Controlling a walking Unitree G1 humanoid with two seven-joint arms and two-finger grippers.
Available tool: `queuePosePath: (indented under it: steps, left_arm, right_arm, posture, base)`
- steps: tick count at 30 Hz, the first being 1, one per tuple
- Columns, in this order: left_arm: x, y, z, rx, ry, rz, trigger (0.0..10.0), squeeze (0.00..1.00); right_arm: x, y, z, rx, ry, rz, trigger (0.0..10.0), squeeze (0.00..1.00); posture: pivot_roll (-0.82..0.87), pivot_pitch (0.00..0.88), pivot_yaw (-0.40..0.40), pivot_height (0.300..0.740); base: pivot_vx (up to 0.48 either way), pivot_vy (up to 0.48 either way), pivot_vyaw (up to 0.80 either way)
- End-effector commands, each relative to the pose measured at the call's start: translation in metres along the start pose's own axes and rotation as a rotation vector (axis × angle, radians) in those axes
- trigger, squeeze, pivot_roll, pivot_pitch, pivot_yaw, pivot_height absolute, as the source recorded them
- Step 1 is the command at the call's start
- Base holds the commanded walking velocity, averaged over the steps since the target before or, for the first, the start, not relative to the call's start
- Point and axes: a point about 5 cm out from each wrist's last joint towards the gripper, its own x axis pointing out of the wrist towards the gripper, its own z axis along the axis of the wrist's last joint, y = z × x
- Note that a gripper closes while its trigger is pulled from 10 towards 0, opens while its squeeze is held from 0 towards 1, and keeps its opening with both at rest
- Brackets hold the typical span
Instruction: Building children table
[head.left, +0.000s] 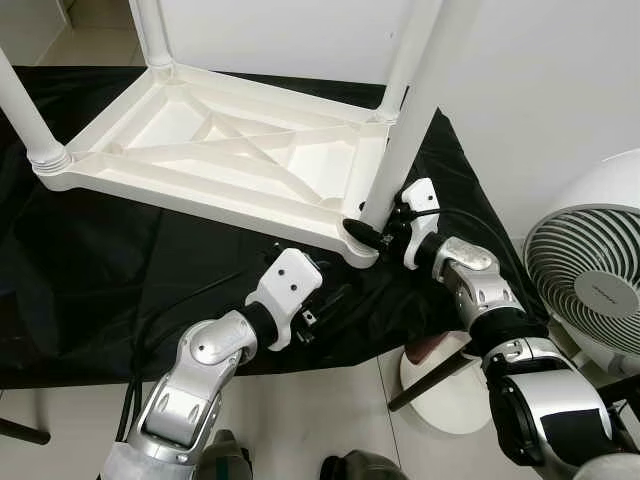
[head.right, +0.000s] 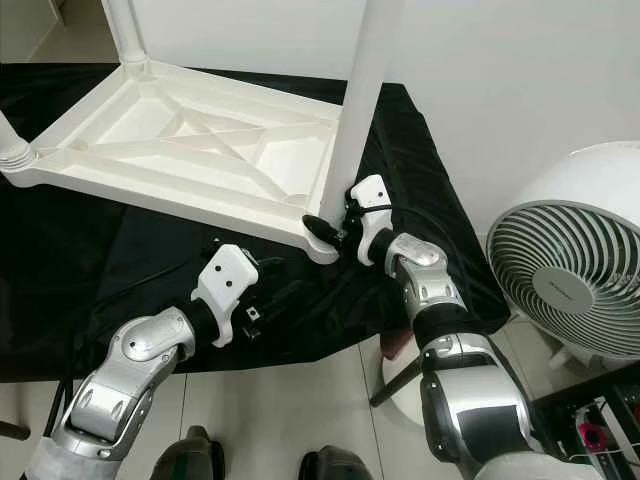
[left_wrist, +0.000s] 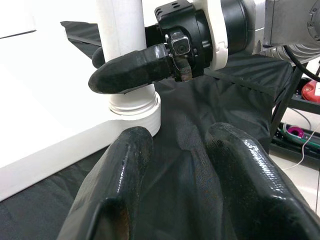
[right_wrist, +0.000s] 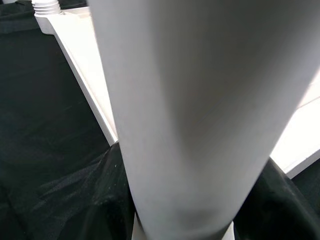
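The white table leg (head.left: 405, 120) is gripped at its base by the right gripper (head.left: 372, 232), while the left gripper (head.left: 322, 305) is held open and empty just beside it.

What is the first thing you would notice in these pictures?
A white table top lies upside down on a black cloth, its legs pointing up. The right gripper clasps the nearest leg just above its socket at the corner. The left gripper hovers open over the cloth nearby.

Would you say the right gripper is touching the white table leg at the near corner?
Touching. In the left wrist view, the right gripper has its black fingers wrapped against the table leg just above its socket, with no gap.
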Motion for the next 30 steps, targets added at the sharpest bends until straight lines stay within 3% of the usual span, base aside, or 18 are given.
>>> queuePosePath:
  steps: [1,7,8,11,12,17,21,25,29,30]
  left_arm:
    - [-0.001,0.001,-0.002,-0.017,0.011,0.036,10.0,0.0]
    - [0.0,0.0,-0.002,-0.019,0.01,0.029,10.0,0.0]
    - [0.0,0.0,-0.002,-0.021,0.01,0.025,10.0,0.0]
    - [0.0,-0.001,-0.002,-0.022,0.01,0.024,10.0,0.0]
    - [0.0,-0.001,-0.002,-0.023,0.011,0.021,10.0,0.0]
    - [0.0,-0.003,-0.002,-0.026,0.012,0.014,10.0,0.0]
    - [0.001,-0.004,-0.002,-0.031,0.012,0.011,10.0,0.0]
    - [0.002,-0.004,-0.002,-0.037,0.01,0.014,10.0,0.0]
    - [0.002,-0.006,-0.002,-0.039,0.009,0.011,10.0,0.0]
    - [0.002,-0.006,-0.002,-0.039,0.009,0.01,10.0,0.0]
  right_arm:
    - [-0.005,0.001,-0.015,0.052,0.034,-0.027,0.0,0.0]
    - [-0.012,-0.01,-0.014,0.034,0.016,-0.196,0.0,0.0]
    - [-0.014,-0.014,-0.015,0.035,0.017,-0.264,4.9,0.0]
    - [-0.015,-0.016,-0.015,0.037,0.017,-0.305,4.9,0.0]
    - [-0.016,-0.017,-0.013,0.049,-0.001,-0.369,10.0,0.0]
    - [-0.019,-0.015,-0.015,0.116,-0.035,-0.626,10.0,0.0]
    - [-0.022,-0.008,-0.024,0.073,-0.014,-0.758,10.0,0.0]
    - [-0.015,0.004,-0.024,0.098,-0.033,-0.846,10.0,0.0]
    - [-0.009,0.009,-0.018,0.1,-0.057,-0.84,10.0,0.0]
    - [-0.01,0.009,-0.017,0.088,-0.058,-0.831,10.0,0.04]
  posture:
    - [0.08,0.045,-0.057,0.74]
    - [0.07,0.051,-0.051,0.74]
    - [0.07,0.053,-0.049,0.74]
    - [0.07,0.053,-0.049,0.74]
    - [0.07,0.055,-0.048,0.74]
    - [0.06,0.059,-0.047,0.74]
    - [0.06,0.062,-0.051,0.74]
    - [0.06,0.062,-0.05,0.74]
    - [0.05,0.062,-0.05,0.74]
    - [0.05,0.062,-0.05,0.74]
  base:
    - [0.0,0.0,0.0]
    - [0.0,0.0,0.0]
    - [0.0,0.0,0.0]
    - [0.0,0.0,0.0]
    - [0.0,0.0,0.0]
    - [0.0,0.0,0.0]
    - [0.0,0.0,0.0]
    - [0.0,0.0,0.0]
    - [0.0,0.0,0.0]
    - [0.0,0.0,0.0]
